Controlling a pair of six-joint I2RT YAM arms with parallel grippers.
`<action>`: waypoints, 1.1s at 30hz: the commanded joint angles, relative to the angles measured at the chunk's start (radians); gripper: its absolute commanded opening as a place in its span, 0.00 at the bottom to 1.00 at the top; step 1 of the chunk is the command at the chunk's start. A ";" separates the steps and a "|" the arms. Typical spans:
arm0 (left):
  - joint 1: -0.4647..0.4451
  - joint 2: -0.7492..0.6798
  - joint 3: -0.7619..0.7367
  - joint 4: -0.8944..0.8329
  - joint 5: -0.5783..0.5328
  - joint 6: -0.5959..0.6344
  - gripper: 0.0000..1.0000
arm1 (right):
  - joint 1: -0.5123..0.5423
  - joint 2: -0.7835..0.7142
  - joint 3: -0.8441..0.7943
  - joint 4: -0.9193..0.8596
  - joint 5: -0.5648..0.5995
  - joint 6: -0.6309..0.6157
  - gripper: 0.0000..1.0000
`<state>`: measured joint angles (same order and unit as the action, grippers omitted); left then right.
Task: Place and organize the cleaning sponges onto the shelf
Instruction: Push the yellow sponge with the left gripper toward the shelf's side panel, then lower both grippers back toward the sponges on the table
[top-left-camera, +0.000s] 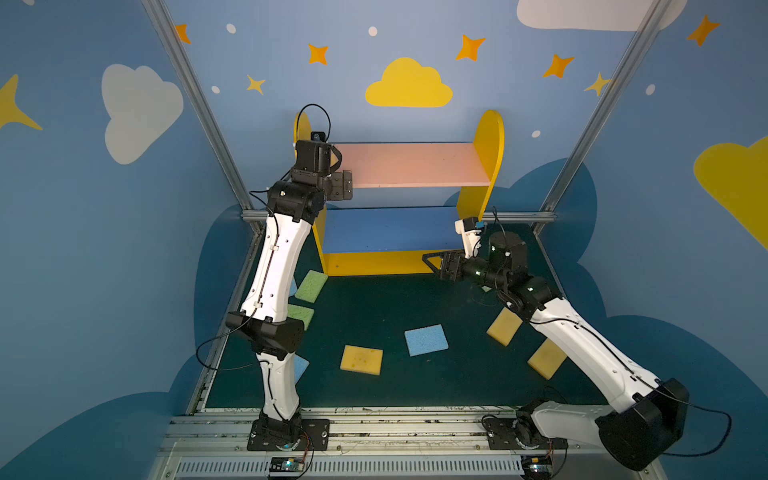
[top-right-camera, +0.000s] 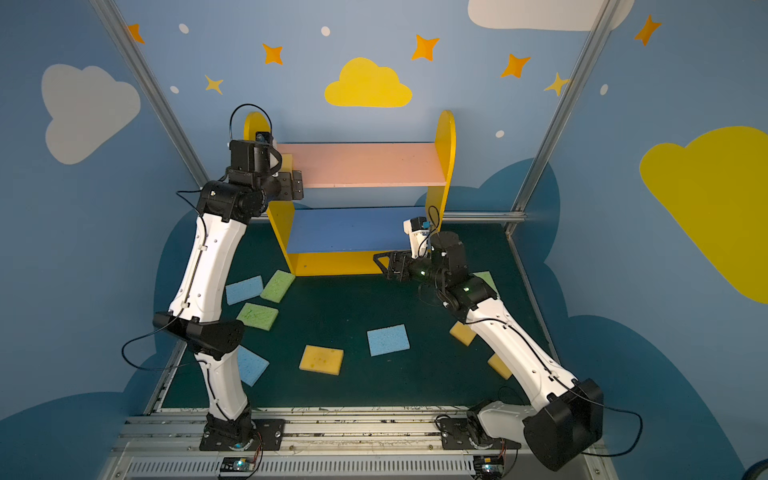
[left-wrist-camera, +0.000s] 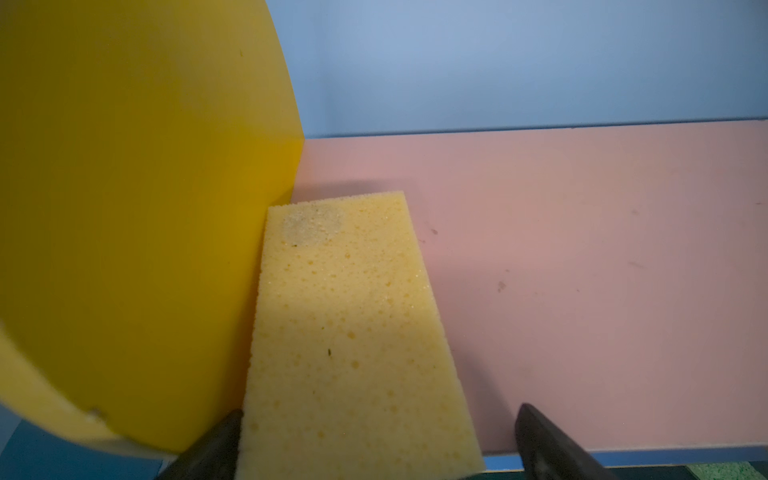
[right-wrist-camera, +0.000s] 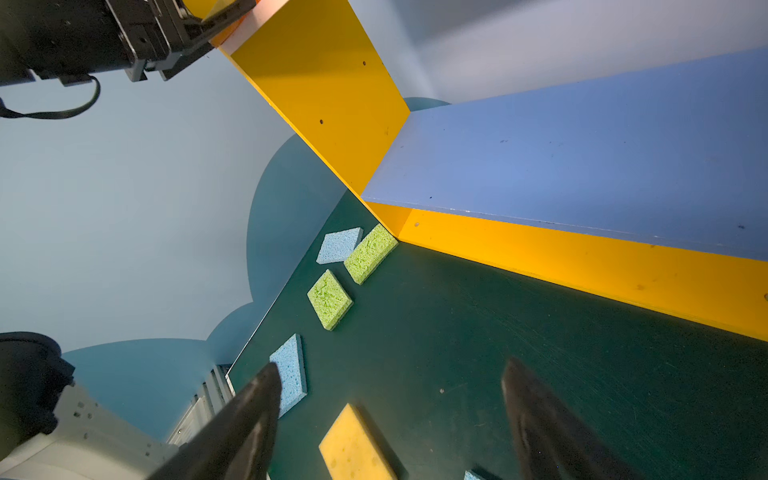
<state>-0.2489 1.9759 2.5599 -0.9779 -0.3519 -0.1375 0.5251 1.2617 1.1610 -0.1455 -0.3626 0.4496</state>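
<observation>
Top views: shelf (top-left-camera: 490, 141) stands at the back of the counter (top-left-camera: 395, 299). Left arm (top-left-camera: 274, 266) is raised to the left end of the pink board (top-left-camera: 415, 164), with the left jaws at its front edge. Blue board (top-left-camera: 390, 228) is bare. Right arm (top-left-camera: 582, 345) is low. The right jaws are in front of the shelf base near its right end, pointing left. Loose on the counter: centre yellow sponge (top-left-camera: 361, 359), centre blue sponge (top-left-camera: 427, 340), two more yellows partly under the right arm, and greens and blues by the left arm. One green sponge (top-right-camera: 277, 285) lies at the shelf's left front corner.

Left wrist: placed yellow sponge (left-wrist-camera: 349, 332) lies flat on the pink board, one long side against the left side panel (left-wrist-camera: 145, 208). Its long axis runs front to back, in line with the jaws. Left jaws are released, one finger on each side of the near end. The outer finger is well clear. The panel-side finger is at the sponge's edge, and I can't tell if it touches. Pull-out should go straight back along that axis, since sideways drift would likely drag the sponge.

Right wrist: right jaws are spread and empty. The centre yellow sponge lies below and ahead of them, long axis roughly along their pointing direction, so its short side should fit the gap. The right arm looks nearer to both centre sponges. Task looks early: one sponge is shelved.
</observation>
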 joint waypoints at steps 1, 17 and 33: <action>0.003 -0.038 -0.017 -0.016 -0.009 -0.007 1.00 | 0.003 0.004 -0.005 0.017 -0.012 0.007 0.83; -0.079 -0.394 -0.493 0.147 0.010 -0.053 1.00 | 0.031 -0.002 -0.003 -0.014 -0.029 0.030 0.82; -0.188 -0.895 -1.596 0.395 0.149 -0.299 0.98 | 0.244 0.119 -0.283 0.079 -0.055 0.090 0.77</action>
<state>-0.4252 1.1088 1.0359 -0.6323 -0.2264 -0.3725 0.7219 1.3582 0.9230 -0.1154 -0.4122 0.5167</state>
